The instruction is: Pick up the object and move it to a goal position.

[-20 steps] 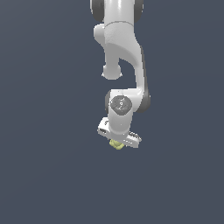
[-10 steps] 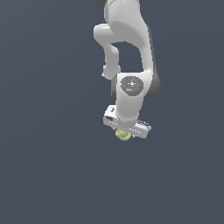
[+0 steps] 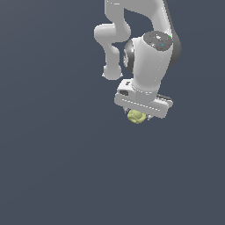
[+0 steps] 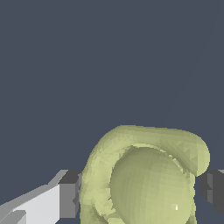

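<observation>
Carry step, I judge: gripper [image 3: 139, 115] clamped on the object [image 3: 136, 116], held aloft at its 6 o'clock; next calls for steady travel to the unseen goal.

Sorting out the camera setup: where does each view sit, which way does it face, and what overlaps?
Exterior view: off the arm, taking in the white Panda arm, its gripper and the yellow-green object under it against plain dark ground.
Wrist view: on the wrist, looking along the gripper; finger pads flank the object, which fills the lower middle of the frame.
Shared: the gripper and the object.
</observation>
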Tool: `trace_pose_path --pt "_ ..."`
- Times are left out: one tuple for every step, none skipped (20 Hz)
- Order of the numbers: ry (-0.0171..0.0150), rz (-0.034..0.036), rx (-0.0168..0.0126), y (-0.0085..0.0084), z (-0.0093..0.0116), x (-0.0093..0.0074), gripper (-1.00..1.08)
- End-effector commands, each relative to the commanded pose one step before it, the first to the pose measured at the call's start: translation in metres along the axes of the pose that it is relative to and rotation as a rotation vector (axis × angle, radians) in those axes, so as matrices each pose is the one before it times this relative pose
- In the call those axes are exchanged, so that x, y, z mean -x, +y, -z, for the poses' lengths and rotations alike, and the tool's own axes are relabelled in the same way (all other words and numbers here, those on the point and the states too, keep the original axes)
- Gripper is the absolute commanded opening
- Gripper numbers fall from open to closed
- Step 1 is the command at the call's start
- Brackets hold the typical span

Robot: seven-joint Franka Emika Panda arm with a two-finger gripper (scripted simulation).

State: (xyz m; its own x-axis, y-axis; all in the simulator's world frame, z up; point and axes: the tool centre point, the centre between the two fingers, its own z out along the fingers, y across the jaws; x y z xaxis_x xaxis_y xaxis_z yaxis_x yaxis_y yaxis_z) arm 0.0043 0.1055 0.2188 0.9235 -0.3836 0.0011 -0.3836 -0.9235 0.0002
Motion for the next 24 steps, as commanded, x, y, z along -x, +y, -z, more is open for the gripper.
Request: trace_pose_path --pt "0.00014 -0.00021 0.00081 -0.00788 0.02749 0.01331 -1.00" --pt "0.00000 0.00000 0.00000 -0.00324 0.01084 0.00497 -1.00" --pt "0.00000 0.00000 0.00000 -0.00325 0.01081 0.00493 -1.00" --pt "0.00000 0.00000 0.00000 -0.00322 0.01064 0.00483 -1.00" --pt "0.00000 0.00000 0.00000 -0.00315 0.01035 0.00467 -1.00" --pt "0.00023 -0.00001 0.00065 -0.00327 0.00993 0.00456 -1.00" --pt "0.00000 0.00000 0.00000 -0.00302 0.00970 0.00432 -1.00" --pt "0.00000 0.00000 0.00000 -0.00293 0.00932 0.00412 -1.00" --pt "0.00000 0.00000 0.00000 -0.00284 0.00890 0.00390 -1.00" --pt "0.00000 0.00000 0.00000 -0.00272 0.00841 0.00366 -1.00" --pt "0.00000 0.00000 0.00000 -0.00258 0.00783 0.00338 -1.00" --pt "-0.00047 0.00017 -0.00048 -0.00232 0.00714 0.00298 -1.00" --pt "0.00000 0.00000 0.00000 -0.00223 0.00654 0.00277 -1.00" --pt "0.00000 0.00000 0.00000 -0.00205 0.00591 0.00247 -1.00" --pt "0.00000 0.00000 0.00000 -0.00188 0.00529 0.00219 -1.00" --pt "0.00000 0.00000 0.00000 -0.00170 0.00469 0.00191 -1.00" --pt "-0.00046 0.00015 -0.00049 -0.00141 0.00408 0.00153 -1.00" --pt "0.00000 0.00000 0.00000 -0.00134 0.00352 0.00139 -1.00" --pt "0.00000 0.00000 0.00000 -0.00115 0.00296 0.00115 -1.00" --pt "0.00000 0.00000 0.00000 -0.00095 0.00240 0.00092 -1.00" --pt "0.00000 0.00000 0.00000 -0.00075 0.00186 0.00070 -1.00" --pt "-0.00045 0.00012 -0.00051 -0.00040 0.00131 0.00037 -1.00" --pt "0.00000 0.00000 0.00000 -0.00033 0.00079 0.00029 -1.00" --pt "0.00000 0.00000 0.00000 -0.00011 0.00026 0.00010 -1.00"
